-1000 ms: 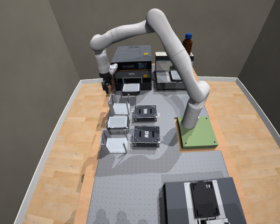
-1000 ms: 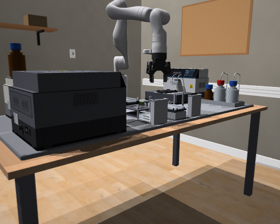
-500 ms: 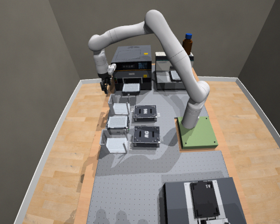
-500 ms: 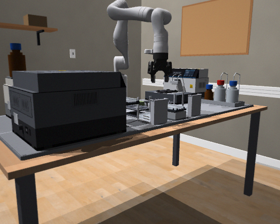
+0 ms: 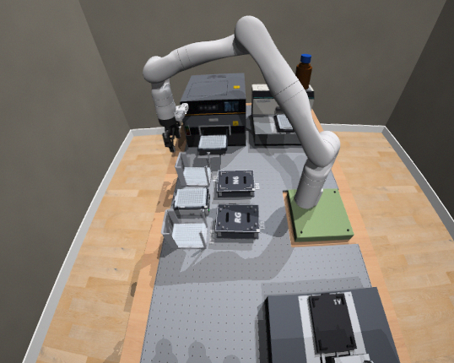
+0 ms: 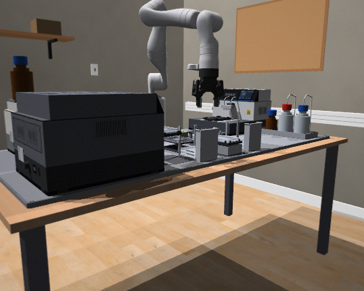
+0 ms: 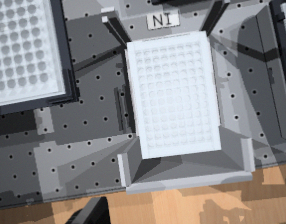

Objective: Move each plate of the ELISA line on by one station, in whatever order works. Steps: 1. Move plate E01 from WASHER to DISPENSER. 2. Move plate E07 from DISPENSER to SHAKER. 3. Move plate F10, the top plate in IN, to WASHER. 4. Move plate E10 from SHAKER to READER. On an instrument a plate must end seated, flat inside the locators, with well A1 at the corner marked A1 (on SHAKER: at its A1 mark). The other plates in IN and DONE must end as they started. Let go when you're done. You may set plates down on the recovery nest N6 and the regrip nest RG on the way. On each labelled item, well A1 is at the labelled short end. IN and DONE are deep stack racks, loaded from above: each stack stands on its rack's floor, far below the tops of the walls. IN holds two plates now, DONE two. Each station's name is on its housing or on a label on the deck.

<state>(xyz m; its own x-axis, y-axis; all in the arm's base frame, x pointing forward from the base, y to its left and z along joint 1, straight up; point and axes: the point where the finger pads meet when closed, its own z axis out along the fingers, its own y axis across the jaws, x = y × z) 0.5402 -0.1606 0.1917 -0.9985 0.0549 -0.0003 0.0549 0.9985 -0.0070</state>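
Observation:
My gripper [image 5: 170,141] [image 6: 208,98] is open and empty. It hangs high above the deck's left edge, just left of the IN rack [image 5: 192,173]; in the side view it is well above the rack walls. The wrist view looks straight down into the IN rack, where a white well plate [image 7: 174,100] lies flat deep between the walls, below the IN label [image 7: 162,20]. Another white plate [image 5: 213,143] sits on the black instrument's pull-out tray beside the rack and also shows in the wrist view [image 7: 24,50]. One plate sits on the station between the two racks [image 5: 191,197]. One sits in the back right instrument [image 5: 284,122].
The second rack [image 5: 187,234] holds a plate. Nests N6 [image 5: 235,181] and RG [image 5: 237,218] are empty. The front instrument's nest [image 5: 332,322], marked A1, is empty. The arm base stands on a green pad [image 5: 321,215]. Bottles [image 6: 293,118] stand at the deck's far end.

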